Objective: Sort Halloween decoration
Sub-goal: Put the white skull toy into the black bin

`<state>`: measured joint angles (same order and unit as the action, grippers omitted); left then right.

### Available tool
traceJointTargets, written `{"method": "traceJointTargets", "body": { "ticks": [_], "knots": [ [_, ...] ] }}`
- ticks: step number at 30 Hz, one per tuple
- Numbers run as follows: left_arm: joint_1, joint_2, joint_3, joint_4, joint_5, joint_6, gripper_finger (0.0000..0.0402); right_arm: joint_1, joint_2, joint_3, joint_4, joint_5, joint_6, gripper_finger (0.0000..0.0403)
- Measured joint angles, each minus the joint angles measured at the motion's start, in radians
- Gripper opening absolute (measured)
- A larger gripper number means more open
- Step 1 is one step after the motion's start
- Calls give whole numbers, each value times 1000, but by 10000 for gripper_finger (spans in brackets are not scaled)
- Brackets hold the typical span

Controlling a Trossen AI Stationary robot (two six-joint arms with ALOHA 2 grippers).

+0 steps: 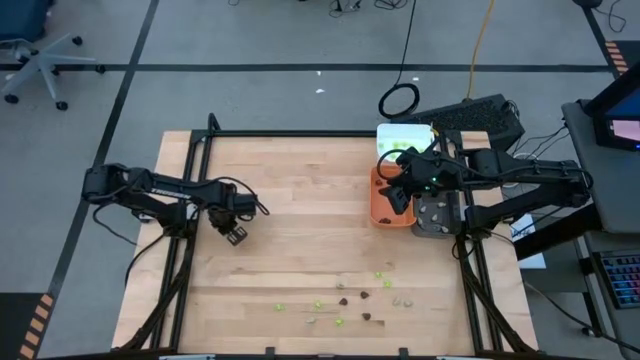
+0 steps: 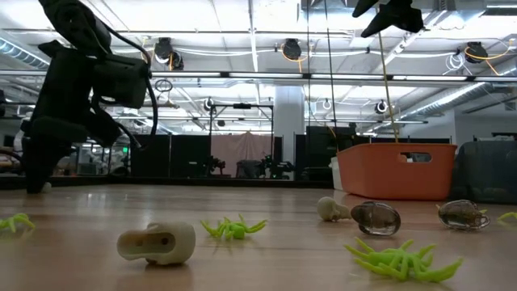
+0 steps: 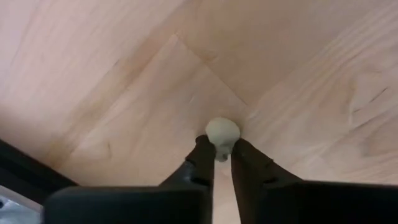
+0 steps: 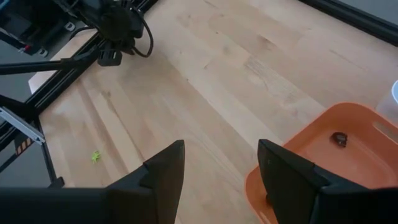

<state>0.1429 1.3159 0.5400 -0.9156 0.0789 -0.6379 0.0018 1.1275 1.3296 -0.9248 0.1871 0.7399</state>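
Note:
The Halloween decoration lies loose near the table's front edge (image 1: 345,300): lime-green spiders (image 2: 233,229), dark brown pieces (image 2: 376,218) and pale beige pieces (image 2: 157,243). My left gripper (image 1: 235,236) points down at the table's left side, shut on one pale beige piece (image 3: 222,132). My right gripper (image 4: 221,174) hangs open, high above the orange tray (image 1: 383,208), with nothing between its fingers. Dark brown pieces lie in that tray. My left gripper pinches the pale beige piece by its narrower part (image 3: 222,151) between its two fingertips (image 3: 203,149). The fingers come from above, pointing down. The rounded end of the piece sticks out past the fingertips, down at the wooden table top; whether it is lifted clear cannot be told.
A white tray (image 1: 402,140) stands behind the orange one and a grey tray (image 1: 440,215) to its right, all at the table's right side. Black frame rails (image 1: 195,180) run along the table's edges. Bare wood (image 1: 310,210) lies between the arms.

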Motion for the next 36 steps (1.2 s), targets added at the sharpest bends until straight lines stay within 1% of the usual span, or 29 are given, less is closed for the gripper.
{"method": "traceJointTargets", "body": {
  "ticks": [1,3,9,13,17,19,23,25,28,30,32,36],
  "knots": [
    [0,0,0,-1,0,1,20,0,0,0,0,0,0,187],
    [0,0,0,0,0,-1,9,0,0,0,0,1,0,187],
    [0,-11,22,10,5,1,9,0,0,0,25,23,4,187],
    [-1,-65,87,26,49,6,7,0,0,0,100,23,-9,187],
    [-1,-131,170,55,118,17,4,0,0,0,177,23,-40,187],
    [-1,-161,207,79,168,17,4,0,0,0,213,23,-62,187],
    [-1,-213,279,177,297,9,3,0,0,0,290,20,-106,187],
    [-1,-225,310,204,341,-10,3,0,3,0,335,11,-137,187],
    [-7,-225,370,234,387,-13,4,0,16,0,403,-33,-186,187],
    [-10,-226,399,262,403,-33,4,4,32,0,447,-61,-208,187],
    [-17,-226,425,326,404,-51,4,11,53,0,487,-86,-218,187],
    [-38,-226,440,538,398,-63,4,32,117,1,550,-95,-186,187]
  ]
}}
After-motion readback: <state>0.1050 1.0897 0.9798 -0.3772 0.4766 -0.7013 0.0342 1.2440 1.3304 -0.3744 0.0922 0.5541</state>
